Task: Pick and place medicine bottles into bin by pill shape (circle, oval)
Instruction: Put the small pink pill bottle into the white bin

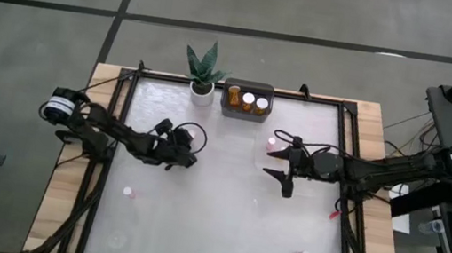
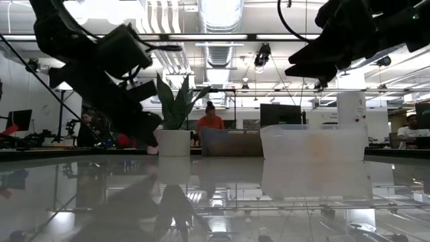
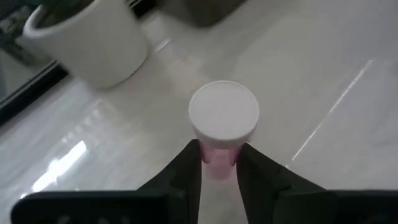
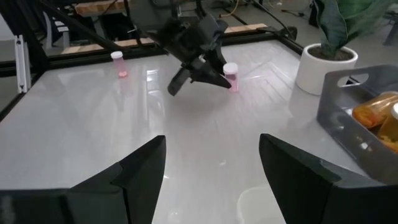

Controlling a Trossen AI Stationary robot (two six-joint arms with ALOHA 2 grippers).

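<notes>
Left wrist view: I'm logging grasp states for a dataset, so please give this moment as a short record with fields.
left pincer: shut on the small pink bottle with a white round cap, on the glossy white table
right pincer: open, holding nothing
grey bin: holds amber bottles
loose pink bottles: several on the table
white plant pot: near the held bottle

An open lab: monitors, seated person, exposed ceiling ducts.

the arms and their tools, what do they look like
Both arms are dark, jointed links with black cables looping along them. The left arm and right arm each carry a white ring near the base. The left tool and right tool have two dark wedge-shaped fingers.
</notes>
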